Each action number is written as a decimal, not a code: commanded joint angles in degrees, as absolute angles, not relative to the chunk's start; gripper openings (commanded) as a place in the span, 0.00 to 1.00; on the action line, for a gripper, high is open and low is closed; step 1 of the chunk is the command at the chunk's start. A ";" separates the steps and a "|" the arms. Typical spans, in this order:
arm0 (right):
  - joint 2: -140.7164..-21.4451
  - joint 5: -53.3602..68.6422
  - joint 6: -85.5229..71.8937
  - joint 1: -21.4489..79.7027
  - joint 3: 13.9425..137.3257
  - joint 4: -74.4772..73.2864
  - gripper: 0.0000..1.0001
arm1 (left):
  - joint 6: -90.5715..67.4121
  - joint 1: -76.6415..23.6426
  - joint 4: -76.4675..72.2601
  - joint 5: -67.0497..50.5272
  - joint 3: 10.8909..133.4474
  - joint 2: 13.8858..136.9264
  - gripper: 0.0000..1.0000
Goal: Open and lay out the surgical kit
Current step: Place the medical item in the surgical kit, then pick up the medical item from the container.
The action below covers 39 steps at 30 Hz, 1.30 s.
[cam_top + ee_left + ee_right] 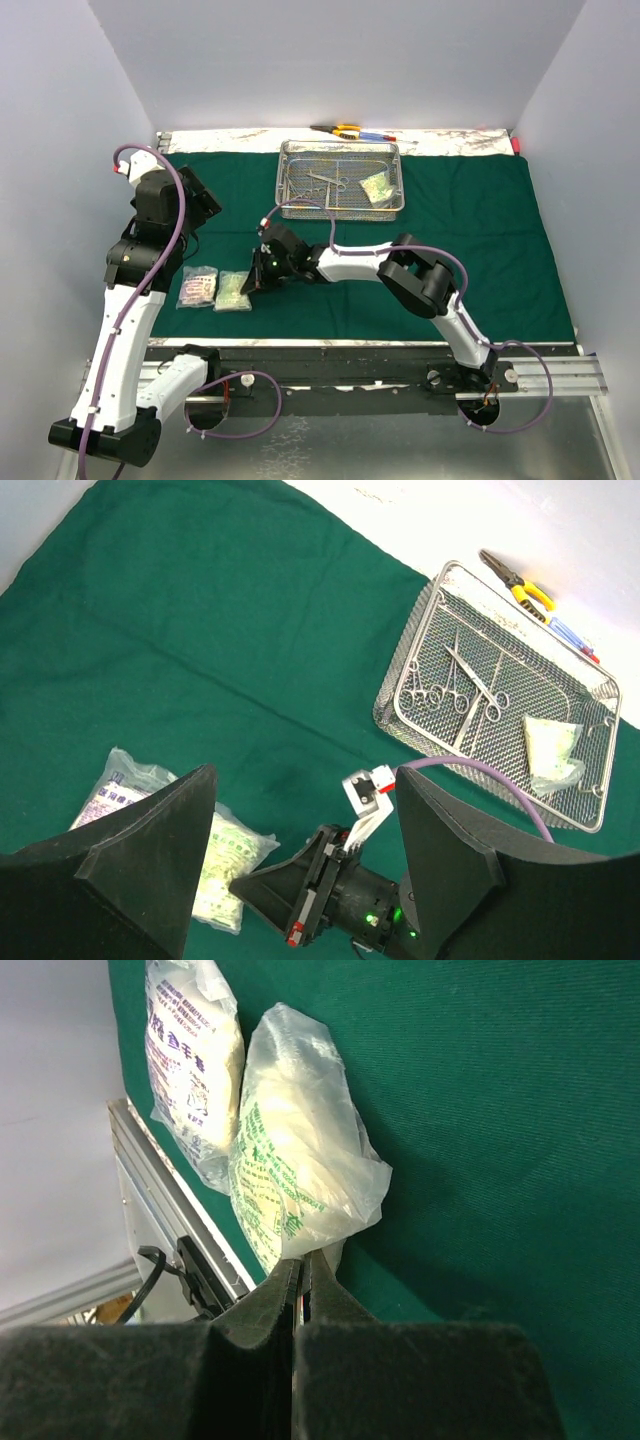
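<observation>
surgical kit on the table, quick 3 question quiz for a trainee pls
1. How many clear packets lie inside the wire-mesh tray? A none, B one, C three.
2. True or false: the left fingers stand open and hold nothing.
3. Which arm's fingers are shut on the edge of the green-print packet?

Key: 1 B, one clear packet. 2 true. 3 the right fingers.
</observation>
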State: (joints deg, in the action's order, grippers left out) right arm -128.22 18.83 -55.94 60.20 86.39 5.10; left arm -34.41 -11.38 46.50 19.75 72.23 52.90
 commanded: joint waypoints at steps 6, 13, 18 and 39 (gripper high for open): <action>-129.07 19.80 -54.73 61.17 88.76 3.68 0.09 | -34.12 -11.55 48.49 20.30 72.60 51.72 0.73; -121.68 10.19 -53.07 61.17 89.58 -7.90 0.54 | -33.93 -11.57 48.53 21.02 74.31 52.67 0.73; -113.65 1.40 -50.84 60.64 88.77 -14.10 0.56 | -34.24 -11.51 48.59 21.87 76.33 53.67 0.73; -113.02 -33.26 -15.76 36.63 99.73 -31.53 0.54 | -35.16 -11.59 42.12 18.81 79.10 61.93 0.73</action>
State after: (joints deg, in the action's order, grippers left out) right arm -107.31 -29.61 -30.87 38.98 97.49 -32.58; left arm -34.35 -11.38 44.75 20.82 78.74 60.62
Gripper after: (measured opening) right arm 0.552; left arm 0.734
